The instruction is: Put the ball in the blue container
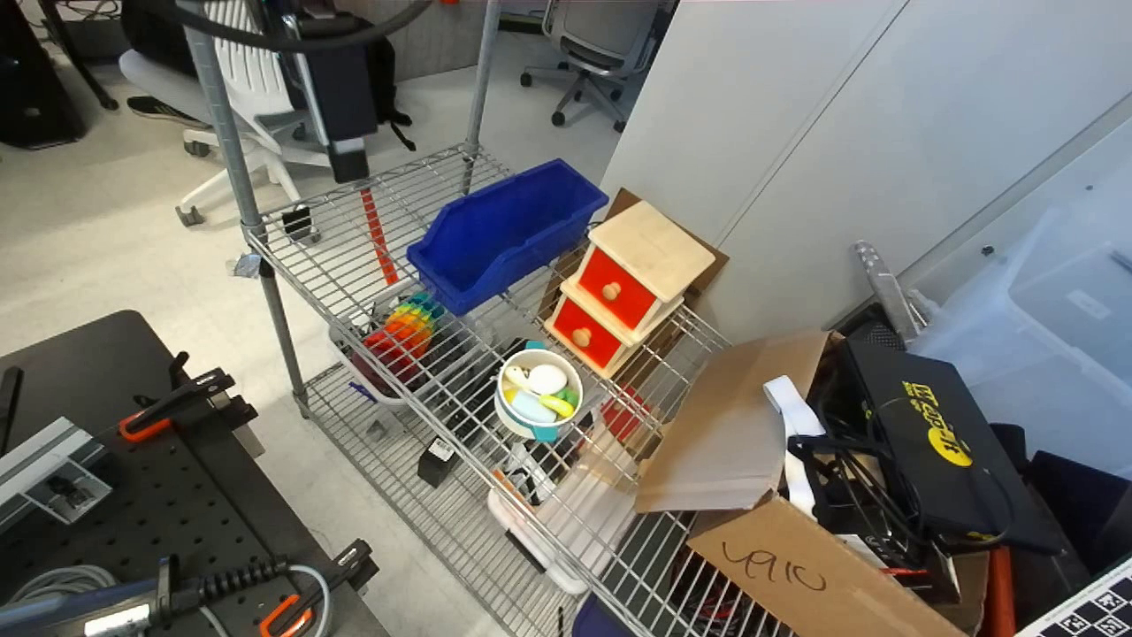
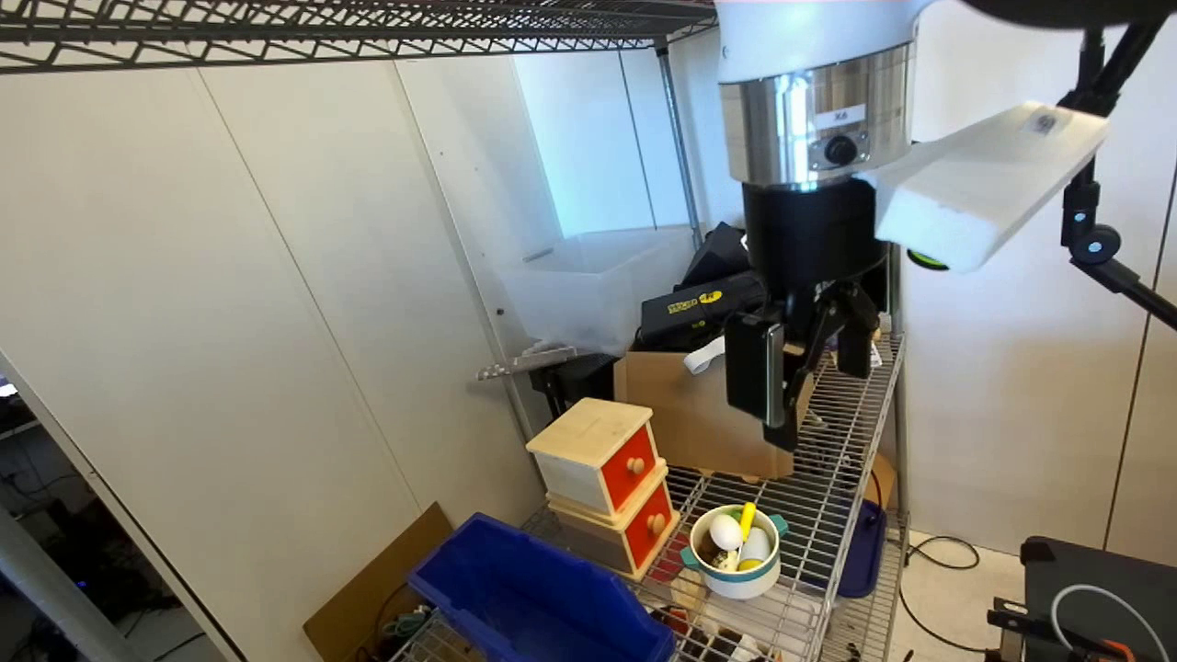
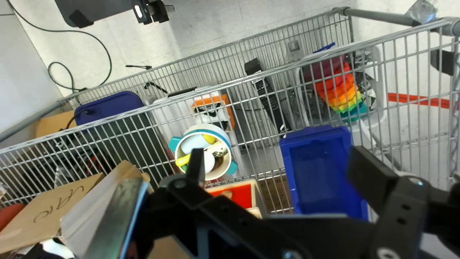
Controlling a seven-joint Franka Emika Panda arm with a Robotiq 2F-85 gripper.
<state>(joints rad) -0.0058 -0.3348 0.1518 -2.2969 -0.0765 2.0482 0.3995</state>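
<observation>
Blue container lies crosswise on wire shelf, one end by the edge along the white wall. Then red-fronted wooden drawer box, same edge. Then teal-handled pot, near opposite long edge; white ball (or egg, can't tell) inside, beside yellow piece. Claw hangs above shelf, released, spread wide.
</observation>
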